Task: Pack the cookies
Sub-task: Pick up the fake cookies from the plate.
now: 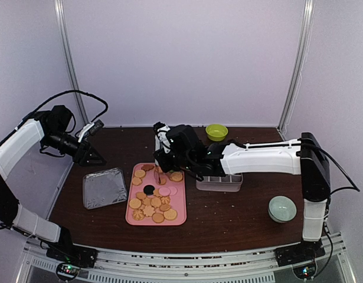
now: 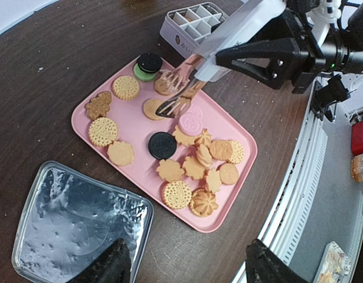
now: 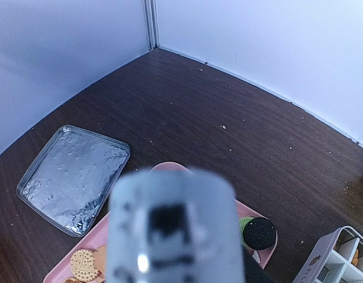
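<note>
Left claw (image 2: 190, 263) wide; tongs (image 2: 175, 104) amid cookies (image 2: 203, 155) (box (image 2: 173, 33) lettering unreadable)

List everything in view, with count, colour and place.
cookies: about twenty, mostly tan, a few black, pink or brown; on the pink tray
pink tray: one, pink; table centre
foil tray: one, silver; left of the pink tray
divided box: one, white; right of the pink tray
yellow-green bowl: one; far edge of the table
pale green bowl: one; near right
tongs: one pair, metal; tips over the tray's far cookies
table: one, dark brown, crumbs on it
right gripper: closed on the tongs
left gripper: open, empty; above the table's left edge
</note>
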You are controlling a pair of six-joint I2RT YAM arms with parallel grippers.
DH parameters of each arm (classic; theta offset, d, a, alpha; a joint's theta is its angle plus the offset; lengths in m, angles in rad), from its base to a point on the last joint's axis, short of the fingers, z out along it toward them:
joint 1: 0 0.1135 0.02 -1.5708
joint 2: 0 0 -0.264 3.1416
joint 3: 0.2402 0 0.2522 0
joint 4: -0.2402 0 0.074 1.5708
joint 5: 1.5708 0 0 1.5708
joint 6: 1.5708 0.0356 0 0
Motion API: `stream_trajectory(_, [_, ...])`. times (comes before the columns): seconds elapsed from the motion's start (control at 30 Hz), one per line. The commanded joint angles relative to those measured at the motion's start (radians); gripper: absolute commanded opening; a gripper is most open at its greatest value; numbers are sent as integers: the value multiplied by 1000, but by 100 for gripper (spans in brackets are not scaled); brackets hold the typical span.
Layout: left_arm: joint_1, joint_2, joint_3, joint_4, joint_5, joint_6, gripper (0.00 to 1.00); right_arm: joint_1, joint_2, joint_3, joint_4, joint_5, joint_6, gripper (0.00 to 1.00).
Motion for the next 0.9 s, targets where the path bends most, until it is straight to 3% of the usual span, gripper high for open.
stream_trajectory(0.0, [9, -18, 12, 2, 2, 19, 69, 7, 24, 35, 27, 24, -8, 43])
stream_trajectory(0.5, [9, -17, 7, 2, 3, 24, 69, 7, 64, 60, 61, 27, 11, 41])
stream_trajectory(0.87, [9, -19, 12, -2, 2, 26, 69, 4, 131, 188, 57, 71, 10, 40])
